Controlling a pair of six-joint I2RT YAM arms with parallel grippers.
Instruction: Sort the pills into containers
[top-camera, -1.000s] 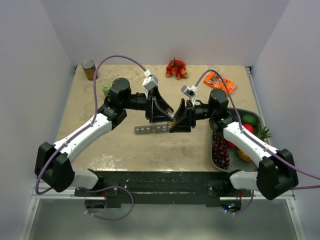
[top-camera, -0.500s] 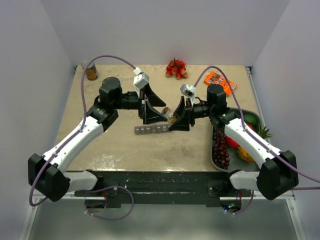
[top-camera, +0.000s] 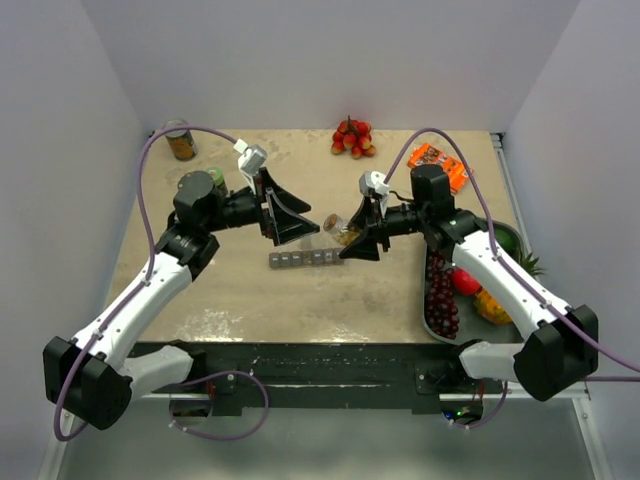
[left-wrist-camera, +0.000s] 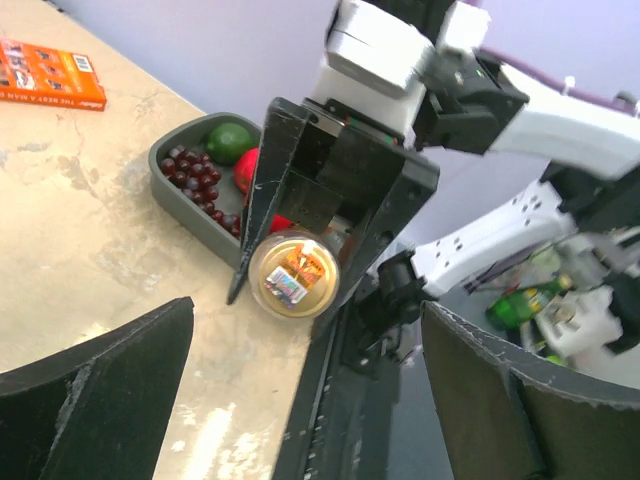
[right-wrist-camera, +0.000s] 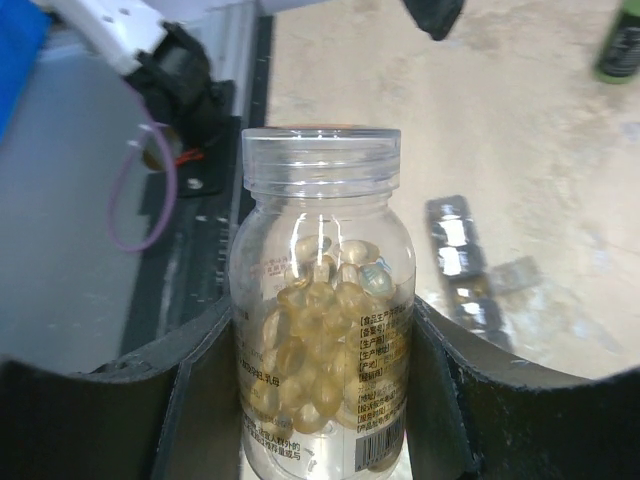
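— Where was the pill-organiser strip (top-camera: 303, 259)?

— It lay flat on the table (top-camera: 250, 300), just toward 7 o'clock of the middle, with its long side running 9 to 3. It was glossy grey plastic, 1 row of small square cells.

— And the right gripper (top-camera: 357, 240)?

— Its 2 black fingers were clamped on a clear, round plastic bottle (right-wrist-camera: 325, 300). They gripped the lower body, so the neck stuck out with its clear cap still on it. The bottle appeared raised off the table at 1 o'clock of the strip, mouth pointing toward 10 o'clock. I judged that suited tipping: once the cap was off, a turn of the wrist would send the contents toward the cells.

— What was inside?

— Smooth amber pills (right-wrist-camera: 300, 350), oval and translucent, heaped below the shoulder.

— The left gripper (top-camera: 303, 218)?

— It was spread wide and held nothing, at 12 o'clock of the strip, facing the bottle's mouth. It was probably between turns at the cap.

— Any risk?

— Slick, rounded pills could spill several at once and roll across the mottled beige, stone-look tabletop.
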